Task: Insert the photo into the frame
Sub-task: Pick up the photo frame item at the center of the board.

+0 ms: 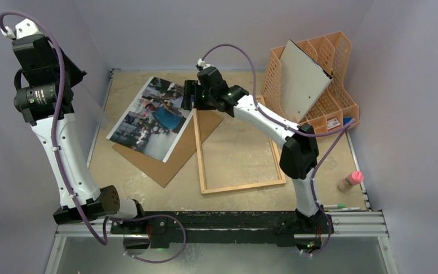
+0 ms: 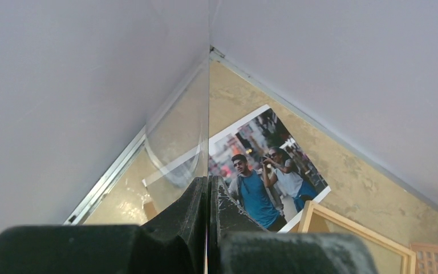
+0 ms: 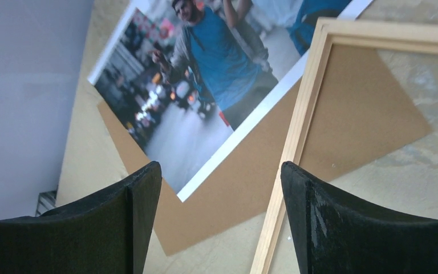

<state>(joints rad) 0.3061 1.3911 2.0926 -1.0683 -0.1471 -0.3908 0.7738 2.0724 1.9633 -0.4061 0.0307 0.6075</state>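
The photo (image 1: 151, 117), a glossy street print with a man in a blue shirt, lies face up on a brown backing panel (image 1: 171, 157). It also shows in the left wrist view (image 2: 262, 171) and the right wrist view (image 3: 205, 63). The light wood frame (image 1: 242, 186) lies flat to its right, its left rail crossing over the panel (image 3: 296, 131). My right gripper (image 1: 189, 94) hovers open and empty above the photo's right edge and the frame's far left corner (image 3: 221, 188). My left gripper (image 1: 51, 74) is raised at the far left, shut on the edge of a thin clear pane (image 2: 188, 131).
An orange lattice organizer (image 1: 331, 57) at the back right holds a white-grey board (image 1: 302, 80). A pink-capped bottle (image 1: 351, 181) and pens (image 1: 342, 207) lie at the right edge. Walls close in the left, back and right sides.
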